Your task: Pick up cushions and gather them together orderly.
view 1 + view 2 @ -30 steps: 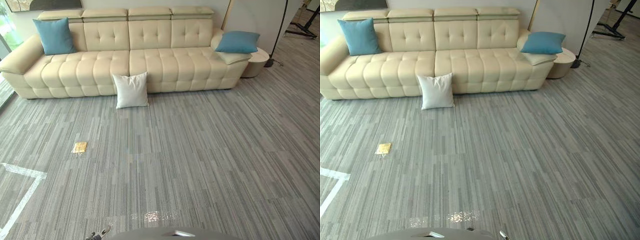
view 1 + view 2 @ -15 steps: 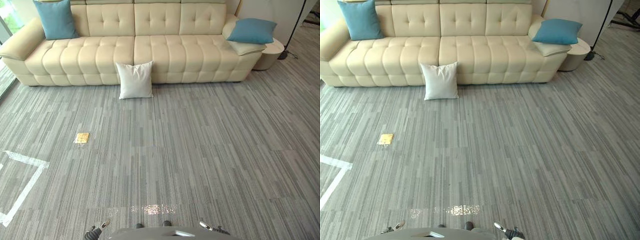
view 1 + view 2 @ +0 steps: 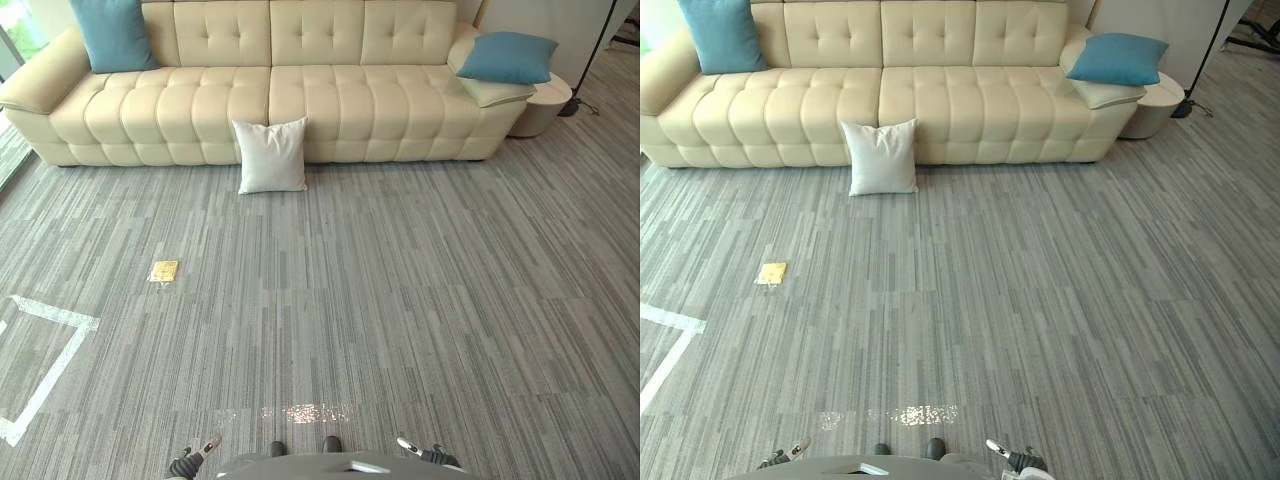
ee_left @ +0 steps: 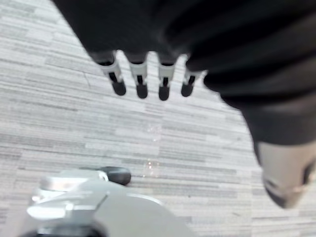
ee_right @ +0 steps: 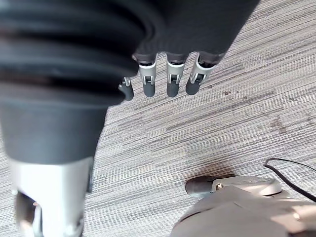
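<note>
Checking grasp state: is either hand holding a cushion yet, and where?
Nothing held: left hand and right hand both open; white cushion stands against the sofa.

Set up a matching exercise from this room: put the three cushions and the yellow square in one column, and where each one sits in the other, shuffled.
Things:
1. white cushion
2. left blue cushion
3. right blue cushion
4. yellow square

Places:
a. lying on top of the sofa armrest
b. flat on the open floor, apart from the sofa
c. on the floor, leaning against the sofa's front
d. standing on the sofa seat against the backrest

Pairs: 1-c, 2-d, 3-a, 4-b.
</note>
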